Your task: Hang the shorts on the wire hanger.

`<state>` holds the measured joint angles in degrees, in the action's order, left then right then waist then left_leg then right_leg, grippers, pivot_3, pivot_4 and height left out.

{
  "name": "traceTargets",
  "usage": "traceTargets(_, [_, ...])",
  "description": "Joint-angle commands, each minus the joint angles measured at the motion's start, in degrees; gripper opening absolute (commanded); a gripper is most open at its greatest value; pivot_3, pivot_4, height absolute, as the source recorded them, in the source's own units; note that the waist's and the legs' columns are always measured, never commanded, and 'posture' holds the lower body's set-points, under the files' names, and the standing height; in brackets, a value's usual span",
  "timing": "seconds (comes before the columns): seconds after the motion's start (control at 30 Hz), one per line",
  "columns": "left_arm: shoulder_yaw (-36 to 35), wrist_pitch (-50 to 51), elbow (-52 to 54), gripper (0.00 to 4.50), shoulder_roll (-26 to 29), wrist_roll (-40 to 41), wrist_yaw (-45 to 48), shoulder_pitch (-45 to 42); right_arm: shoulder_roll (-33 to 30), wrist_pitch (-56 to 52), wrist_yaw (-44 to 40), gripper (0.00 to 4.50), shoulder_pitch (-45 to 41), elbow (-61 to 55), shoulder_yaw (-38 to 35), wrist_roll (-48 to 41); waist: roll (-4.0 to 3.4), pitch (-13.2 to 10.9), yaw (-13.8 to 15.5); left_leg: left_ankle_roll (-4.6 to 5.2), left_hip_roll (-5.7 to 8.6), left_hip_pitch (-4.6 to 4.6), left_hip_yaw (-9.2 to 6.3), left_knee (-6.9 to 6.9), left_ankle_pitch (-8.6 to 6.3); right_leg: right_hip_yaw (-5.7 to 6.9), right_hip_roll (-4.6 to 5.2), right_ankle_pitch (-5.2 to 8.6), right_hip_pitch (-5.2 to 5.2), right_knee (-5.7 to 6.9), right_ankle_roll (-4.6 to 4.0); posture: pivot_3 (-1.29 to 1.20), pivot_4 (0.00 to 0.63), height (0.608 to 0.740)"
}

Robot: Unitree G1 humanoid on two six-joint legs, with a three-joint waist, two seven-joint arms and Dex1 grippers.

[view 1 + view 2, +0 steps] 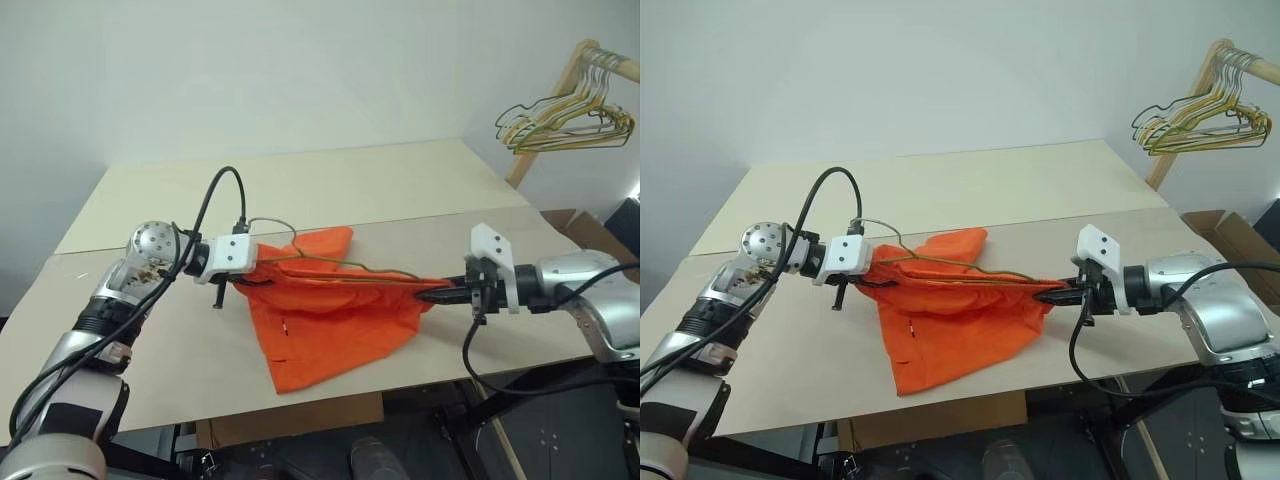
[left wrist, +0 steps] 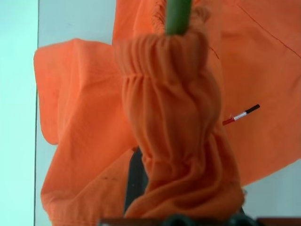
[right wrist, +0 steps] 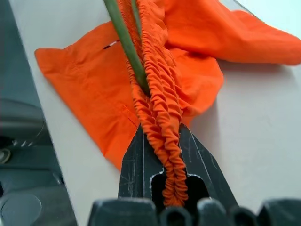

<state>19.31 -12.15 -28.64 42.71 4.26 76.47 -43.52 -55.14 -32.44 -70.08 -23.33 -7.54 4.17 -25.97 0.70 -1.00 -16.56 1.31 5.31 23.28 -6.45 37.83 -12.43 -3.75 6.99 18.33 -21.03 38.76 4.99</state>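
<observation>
From the head camera, the shorts (image 1: 320,320) hang stretched between both arms above the table (image 1: 300,185), lower legs draped on the tabletop. The left gripper (image 1: 252,277) pinches one end of the waistband, the right gripper (image 1: 432,294) pinches the other. The wire hanger (image 1: 345,266) runs along the waistband between them. Bunched hangers (image 1: 565,115) sit on a wooden rack at far right.

Left wrist view: gathered waistband (image 2: 174,117) bunches over the fingers, green wire (image 2: 178,16) emerging beyond it.

Right wrist view: black fingers (image 3: 136,165) press together on the ruffled elastic (image 3: 162,108), wire just beside it.
</observation>
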Motion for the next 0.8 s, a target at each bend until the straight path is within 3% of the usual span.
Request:
traceTargets(0.03, [-2.54,1.11,-7.83,0.0,5.74,-4.02,-0.18,-0.63,-5.14,1.48,-0.39,0.01,1.78,4.22,-3.52,3.39,0.0,0.0,0.07,0.0,0.0,0.0,0.0,0.0,0.0,0.0,0.01,0.0,0.01,-0.01,0.0,-0.28,0.0,0.74])
traceTargets(0.47, [-4.51,-0.45,-10.28,0.0,9.07,-0.49,5.35,-1.23,-7.21,5.52,-2.04,0.01,0.86,13.39,-0.18,5.66,0.0,0.0,-0.07,0.0,0.0,-0.01,0.01,0.0,0.0,0.01,0.01,0.0,0.01,0.0,0.0,-0.26,0.0,0.74])
traceTargets(0.8, [-4.86,0.2,-9.76,0.0,8.65,0.13,4.75,-1.31,-9.01,17.11,-1.38,0.01,-0.33,14.83,7.36,16.73,0.0,0.0,-0.06,0.0,0.0,-0.02,0.01,0.0,0.0,0.01,0.0,0.0,0.0,0.0,0.0,-0.26,0.0,0.74])
